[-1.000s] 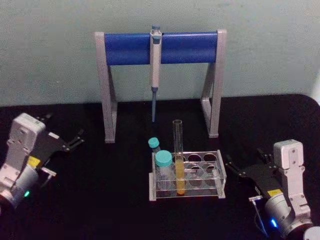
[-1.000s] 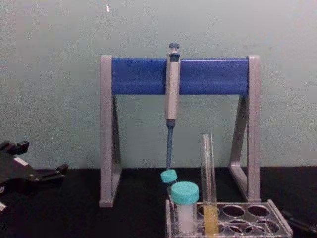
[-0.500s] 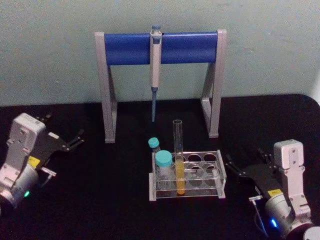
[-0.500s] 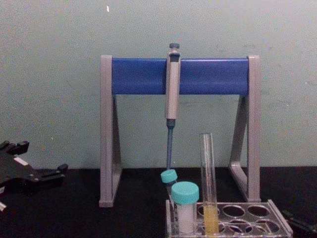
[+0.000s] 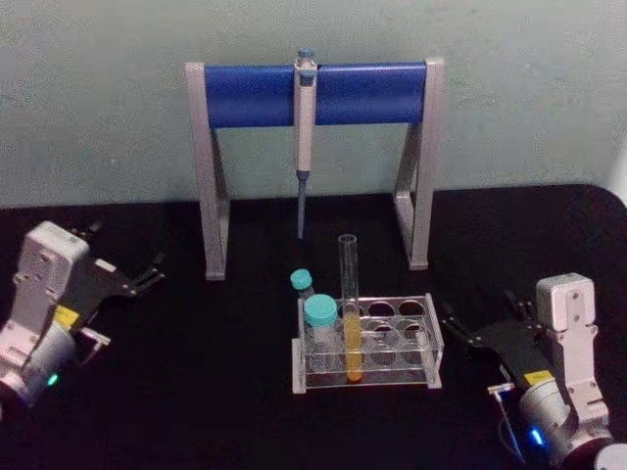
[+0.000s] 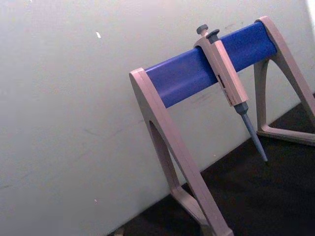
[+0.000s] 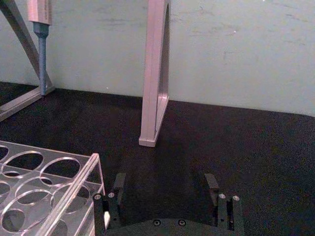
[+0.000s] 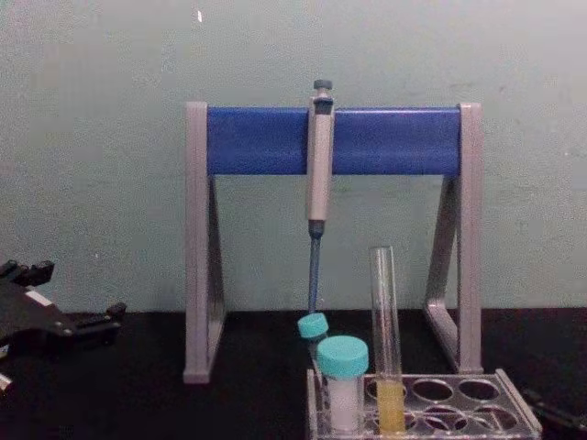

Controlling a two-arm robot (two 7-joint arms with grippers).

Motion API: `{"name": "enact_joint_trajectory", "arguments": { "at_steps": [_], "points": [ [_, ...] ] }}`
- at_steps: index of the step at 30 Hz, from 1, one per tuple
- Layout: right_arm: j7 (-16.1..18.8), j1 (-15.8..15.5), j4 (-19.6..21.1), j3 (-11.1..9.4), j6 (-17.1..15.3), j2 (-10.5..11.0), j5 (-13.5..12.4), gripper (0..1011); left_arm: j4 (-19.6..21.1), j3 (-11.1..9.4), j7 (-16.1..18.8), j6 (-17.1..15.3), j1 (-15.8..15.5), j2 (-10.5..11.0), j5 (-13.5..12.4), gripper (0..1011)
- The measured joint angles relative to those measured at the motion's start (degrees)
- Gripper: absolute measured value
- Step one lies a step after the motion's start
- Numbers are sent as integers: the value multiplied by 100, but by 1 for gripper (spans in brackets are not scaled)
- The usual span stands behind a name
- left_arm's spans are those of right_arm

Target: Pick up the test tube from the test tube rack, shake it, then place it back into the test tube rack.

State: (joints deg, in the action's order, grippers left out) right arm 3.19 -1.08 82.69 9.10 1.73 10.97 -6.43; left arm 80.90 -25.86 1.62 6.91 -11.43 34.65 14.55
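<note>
Tube waiting upright in the rack

The test tube (image 5: 350,313) stands in the test tube rack (image 5: 431,338); right hand (image 5: 480,338) beside the rack and left hand (image 5: 122,279) well away, both open, empty.

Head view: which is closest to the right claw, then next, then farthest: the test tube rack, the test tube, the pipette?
From the right claw:
1. Test tube rack, just to its left.
2. Test tube, standing in the rack's left half.
3. Pipette, hanging on the stand at the back.
</note>
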Motion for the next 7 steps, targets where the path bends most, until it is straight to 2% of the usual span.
{"name": "enact_joint_trajectory", "arguments": {
  "at_steps": [7],
  "points": [
    [0, 0, 0, 0, 0, 0, 0, 1000, 0, 0, 0, 0, 0, 0, 0, 1001]
  ]
}}
